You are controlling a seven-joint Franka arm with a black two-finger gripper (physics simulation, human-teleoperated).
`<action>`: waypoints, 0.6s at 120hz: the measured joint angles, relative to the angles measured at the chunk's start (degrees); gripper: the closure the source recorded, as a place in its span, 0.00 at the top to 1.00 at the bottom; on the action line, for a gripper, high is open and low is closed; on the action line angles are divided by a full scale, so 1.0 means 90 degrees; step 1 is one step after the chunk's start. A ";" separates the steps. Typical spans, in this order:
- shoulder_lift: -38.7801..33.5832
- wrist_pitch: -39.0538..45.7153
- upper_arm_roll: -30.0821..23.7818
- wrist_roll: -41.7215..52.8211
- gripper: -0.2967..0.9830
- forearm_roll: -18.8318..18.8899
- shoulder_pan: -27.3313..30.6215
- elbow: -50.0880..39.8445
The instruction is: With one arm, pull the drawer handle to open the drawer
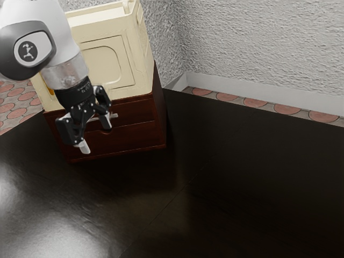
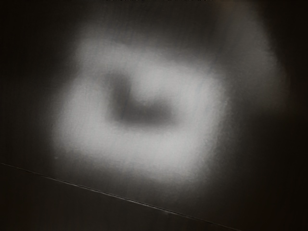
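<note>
A black, glossy counter [image 1: 231, 177] spreads widest; the wrist view looks onto a dark surface with a pale, blurred glare and a thin slanting line. Behind it rises a rough, light grey wall [image 1: 263, 43], with a strip of red-patched floor [image 1: 258, 103] along its foot. A large cream box [image 1: 141, 64], with a framed panel on its front, stands upright on a dark red cabinet [image 1: 159, 115]; what the box holds I cannot tell. The white and grey arm [image 1: 51, 19] crosses in front of them from the exterior view's upper left. The cabinet's upper drawer [image 1: 135, 114] looks flush with its frame, and its contents are hidden. The gripper [image 1: 95, 137] is tilted downward before the cabinet, fingers wide apart, with nothing held between them. The light, bar-shaped handle [image 1: 114, 115] crosses the upper drawer's front, partly behind the gripper; whether they touch I cannot tell.
</note>
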 joint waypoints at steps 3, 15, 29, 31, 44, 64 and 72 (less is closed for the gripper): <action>-0.0005 -0.0062 0.0000 0.0019 0.77 -0.0004 0.0006 -0.0008; -0.0293 -0.0229 0.0013 0.0089 0.77 0.0025 -0.0025 -0.0149; -0.0785 -0.0370 0.0324 0.0154 0.77 0.0543 -0.0387 -0.0265; -0.0805 -0.0401 0.0368 0.0156 0.77 0.0562 -0.0382 -0.0266; -0.0801 -0.0314 0.0495 0.0072 0.77 0.0624 -0.0350 -0.0298; -0.0679 0.1000 0.0579 -0.0111 0.77 0.0503 -0.0265 -0.1043; -0.0668 0.1602 0.0586 -0.0185 0.77 0.0462 -0.0176 -0.1186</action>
